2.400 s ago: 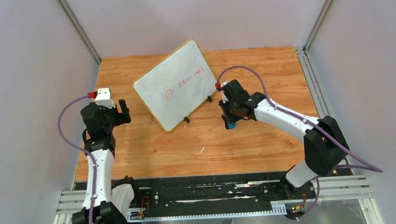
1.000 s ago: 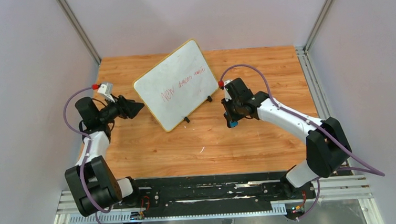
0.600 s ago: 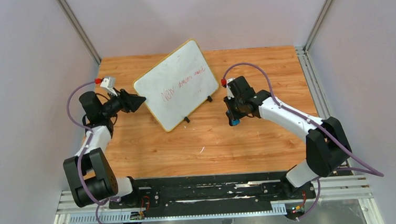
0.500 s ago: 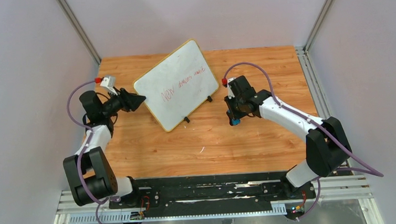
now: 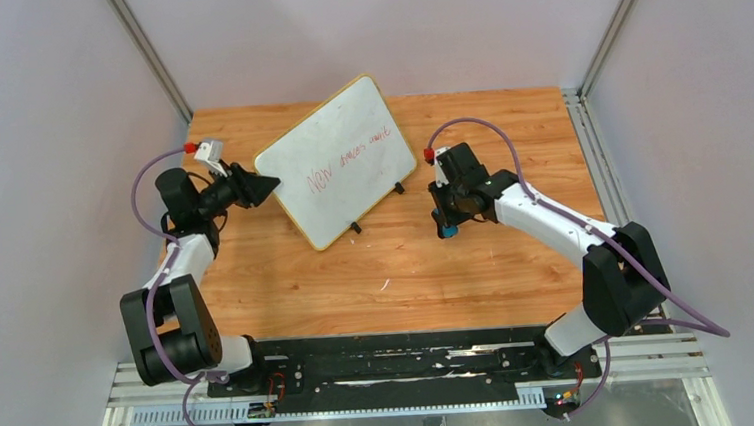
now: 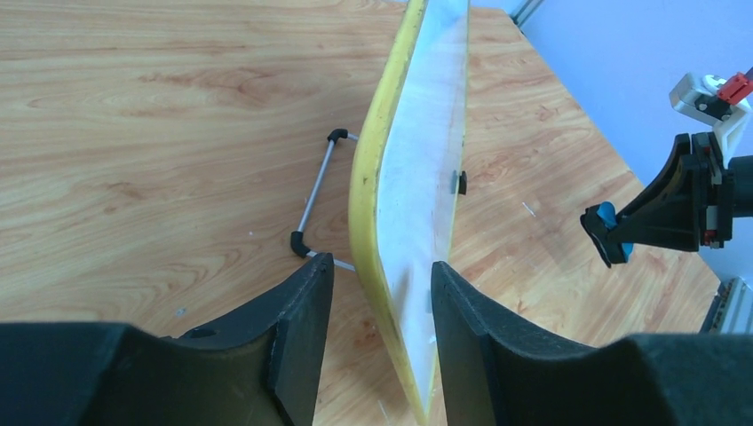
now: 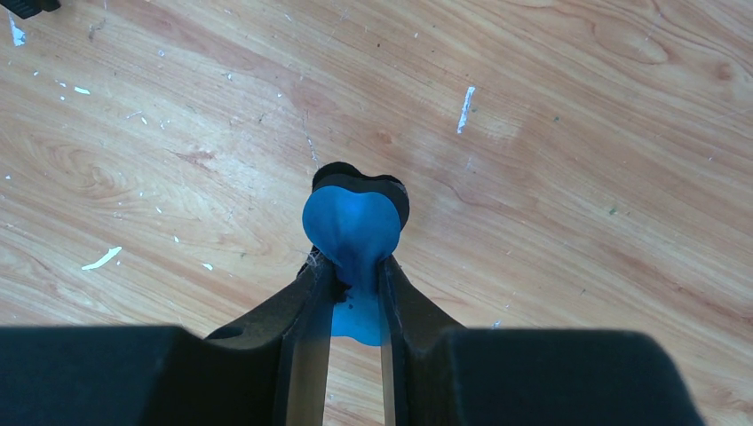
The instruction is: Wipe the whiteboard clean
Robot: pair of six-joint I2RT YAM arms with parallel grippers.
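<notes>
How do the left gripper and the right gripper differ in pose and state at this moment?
The left gripper is open, its jaws astride the yellow edge of the whiteboard; the right gripper is shut on a blue eraser. The left gripper points sideways, the right gripper down at the table. Both have black jaws.

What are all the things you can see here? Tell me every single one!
whiteboard: one, white with yellow frame, propped up mid-table
red writing: one line, red, on the whiteboard
wire stand: one, silver, black ends, behind the whiteboard
eraser: one, blue, in the right gripper
table: one, brown wood, under everything
left gripper: one, black, open around the whiteboard's edge
right gripper: one, black, shut on the eraser
</notes>
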